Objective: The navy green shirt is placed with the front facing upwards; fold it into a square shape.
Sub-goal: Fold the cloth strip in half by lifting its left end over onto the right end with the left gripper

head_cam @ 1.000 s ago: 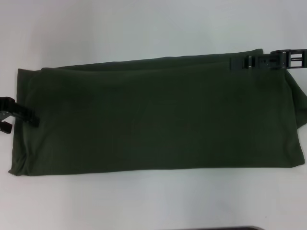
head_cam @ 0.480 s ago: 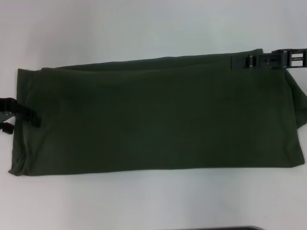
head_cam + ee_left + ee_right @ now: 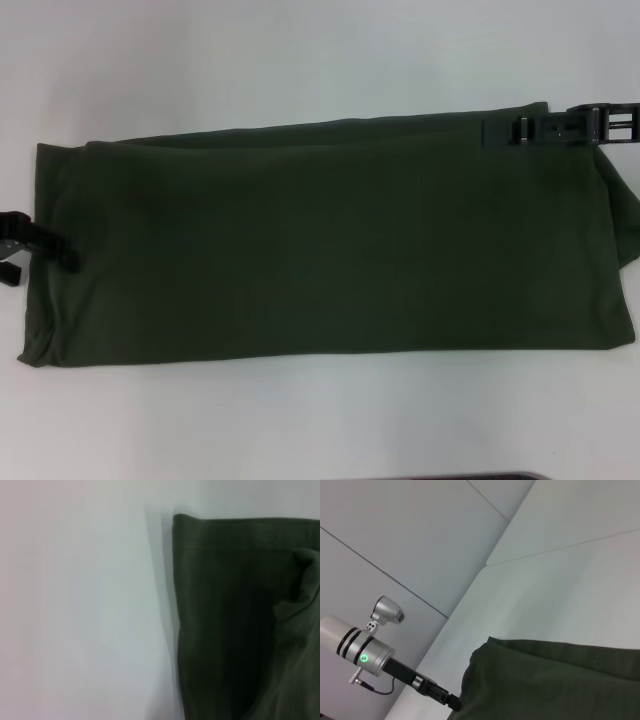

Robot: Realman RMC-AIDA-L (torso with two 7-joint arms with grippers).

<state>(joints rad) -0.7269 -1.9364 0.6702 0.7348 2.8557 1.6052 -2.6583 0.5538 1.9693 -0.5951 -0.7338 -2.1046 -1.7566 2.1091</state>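
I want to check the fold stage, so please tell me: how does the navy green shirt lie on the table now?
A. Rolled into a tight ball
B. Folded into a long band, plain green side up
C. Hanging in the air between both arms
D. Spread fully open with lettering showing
B: the navy green shirt lies flat on the white table as a long layered band, with no lettering showing in any view.
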